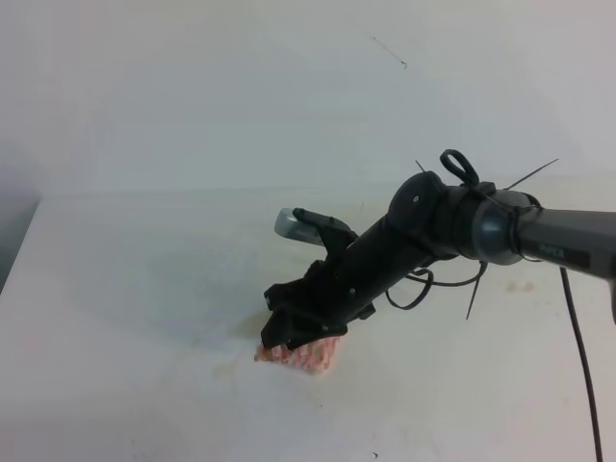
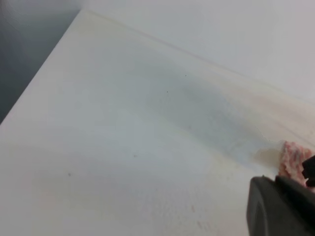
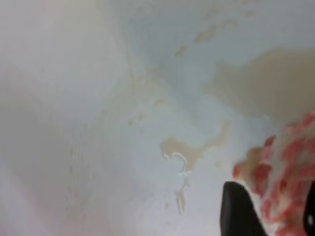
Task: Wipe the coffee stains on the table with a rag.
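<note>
The pink-and-white striped rag lies on the white table near its middle, under the tip of my right gripper, which reaches down from the right. The right wrist view has the rag filling the gap between two dark fingers; whether they squeeze it I cannot tell. Light-brown coffee stains lie as a thin puddle just left of the rag, with a wider tan smear beyond it. From the left wrist view the rag has a faint tan stain beside it. A dark blurred gripper part fills that view's lower right corner.
A faint brown smear marks the table left of the rag. Small tan specks show on the table at the right, beneath the right arm. A black cable hangs down at the far right. The table's left edge borders a dark gap.
</note>
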Motion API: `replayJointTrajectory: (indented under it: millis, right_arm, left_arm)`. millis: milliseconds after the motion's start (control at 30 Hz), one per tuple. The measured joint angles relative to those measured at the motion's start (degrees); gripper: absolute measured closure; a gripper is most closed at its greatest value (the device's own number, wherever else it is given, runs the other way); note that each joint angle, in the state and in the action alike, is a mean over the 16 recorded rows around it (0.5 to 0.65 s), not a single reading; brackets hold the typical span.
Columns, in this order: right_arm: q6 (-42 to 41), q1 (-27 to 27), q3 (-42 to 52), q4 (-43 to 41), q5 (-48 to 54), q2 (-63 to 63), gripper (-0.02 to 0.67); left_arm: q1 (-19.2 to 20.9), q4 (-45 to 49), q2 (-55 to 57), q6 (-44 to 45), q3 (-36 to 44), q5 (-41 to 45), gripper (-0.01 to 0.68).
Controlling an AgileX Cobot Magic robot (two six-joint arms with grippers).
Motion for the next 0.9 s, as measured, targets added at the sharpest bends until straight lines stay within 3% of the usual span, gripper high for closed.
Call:
replayJointTrajectory:
  millis: [200,600,733,900]
  right_arm:
    - [3.94,0.00,-0.05,-9.55,-0.48,-2.85,0.285]
    - [20.38,1.15,-0.10,-35.41,-3.76,-5.81,0.279]
    - [23.09,2.16,-0.10,-39.02,-5.21,-4.35,0.303]
    - [23.25,3.37,-0.11,-40.58,-6.74,-2.40,0.402]
  left_arm:
    - [0.00,0.00,0.00,0.00,0.00,-0.06,0.675]
    - [0.00,0.00,0.00,0.01,0.00,-0.06,0.675]
    - [0.00,0.00,0.00,0.03,-0.16,0.00,0.675]
    - [0.00,0.00,0.00,0.06,-0.16,0.00,0.675]
